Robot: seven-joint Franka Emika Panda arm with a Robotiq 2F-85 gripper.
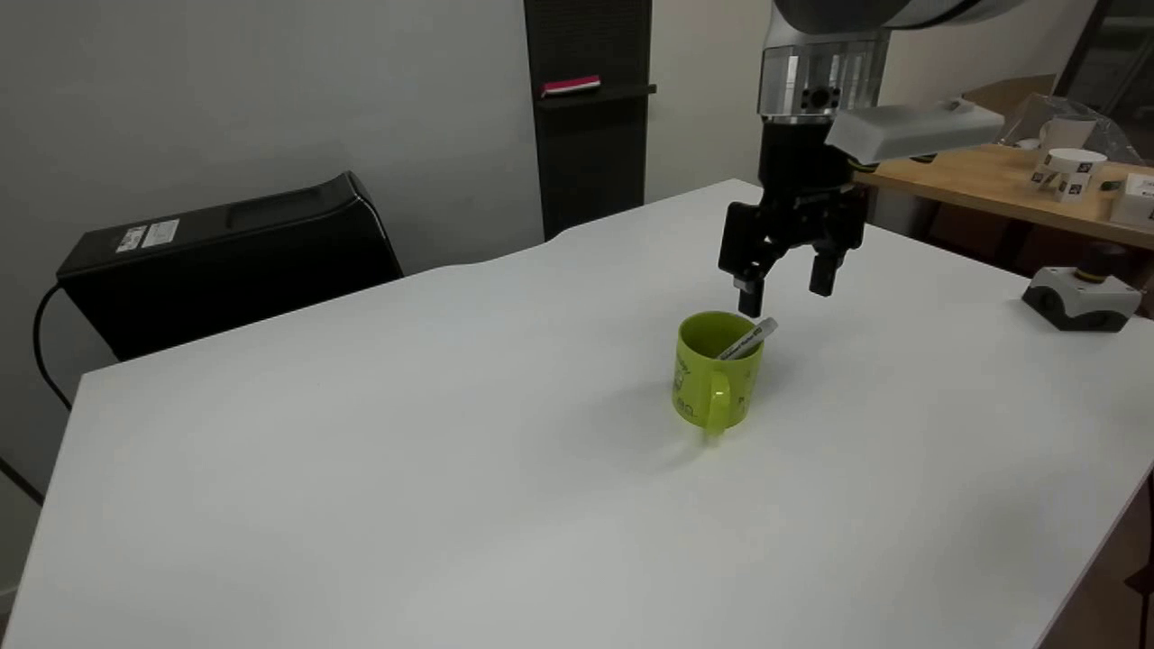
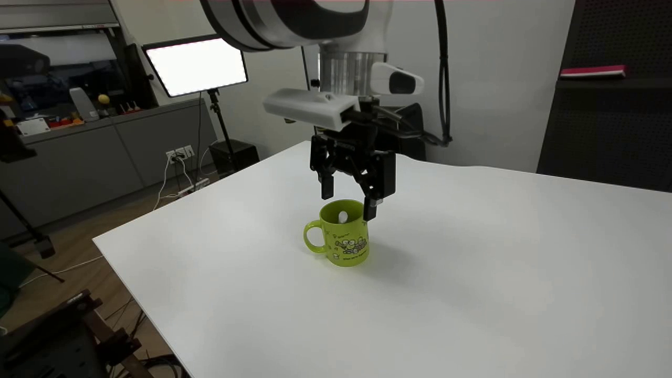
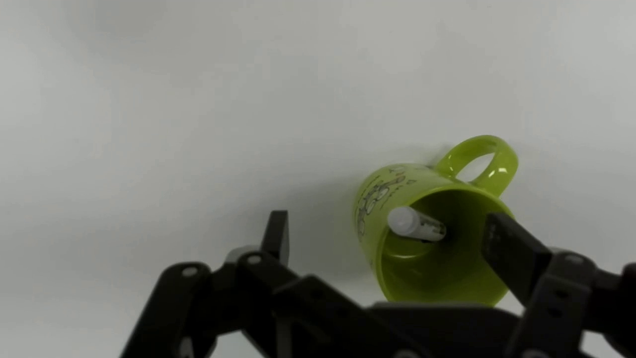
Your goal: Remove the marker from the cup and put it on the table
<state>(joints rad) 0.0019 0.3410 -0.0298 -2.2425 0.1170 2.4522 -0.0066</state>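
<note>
The lime-green mug (image 1: 696, 389) is looking like glazed ceramic, smooth and glossy, its handle (image 3: 504, 170) catching bright highlights in the wrist view. The marker (image 3: 418, 225) is showing a smooth, plastic-looking barrel. The white tabletop (image 1: 406, 451) is appearing smooth, giving back a faint sheen near the mug. The gripper (image 1: 786, 290) is looking matt black, while the collar (image 2: 344, 74) above it is gleaming like polished metal and the white casing (image 2: 312, 107) is resembling smooth plastic. In an exterior view, the light-brown table (image 1: 987, 185) is looking wooden, a clear plastic bag (image 1: 1107, 135) is glinting, and 2 paper-looking labels (image 1: 160, 233) are sticking to a dull black case (image 1: 243, 279). In an exterior view, the dark panel (image 2: 625, 31) is showing a perforated surface.
</note>
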